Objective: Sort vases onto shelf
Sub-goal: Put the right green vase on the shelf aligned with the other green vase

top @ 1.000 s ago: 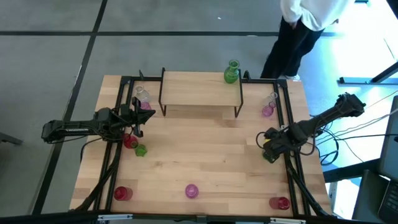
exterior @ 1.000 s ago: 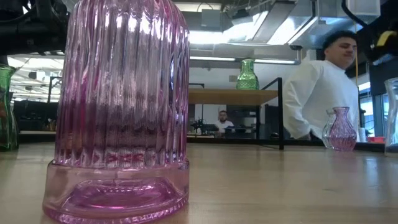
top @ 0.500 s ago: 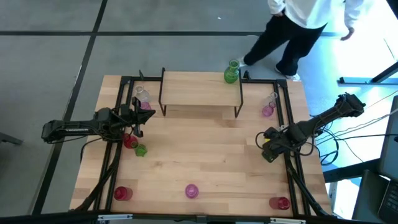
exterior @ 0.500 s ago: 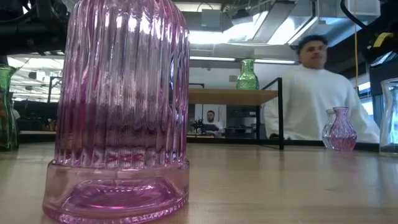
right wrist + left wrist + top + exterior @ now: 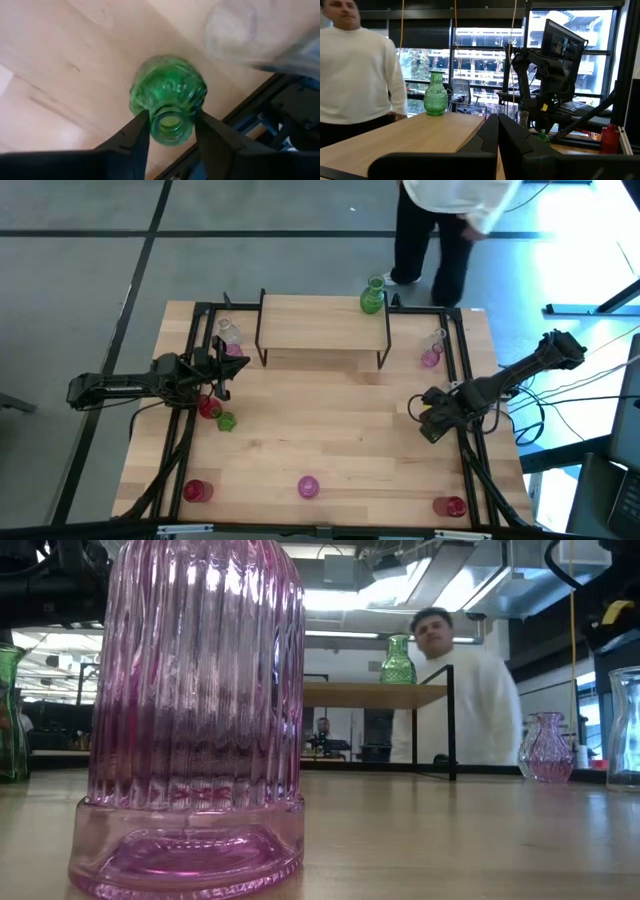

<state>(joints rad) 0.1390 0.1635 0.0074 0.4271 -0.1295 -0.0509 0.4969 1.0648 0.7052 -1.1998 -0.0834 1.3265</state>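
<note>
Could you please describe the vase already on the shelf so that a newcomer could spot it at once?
Find the shelf, the low light-wood board on black legs at the table's far edge. At its far right corner stands a green vase, round-bodied with a narrow neck. It is the only vase on the board; every other vase stands on the tabletop.

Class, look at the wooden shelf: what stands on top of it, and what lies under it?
One green vase stands at a far corner of the shelf; the rest of its top is bare wood. From above, the board covers the table beneath; the low view shows nothing there.
</note>
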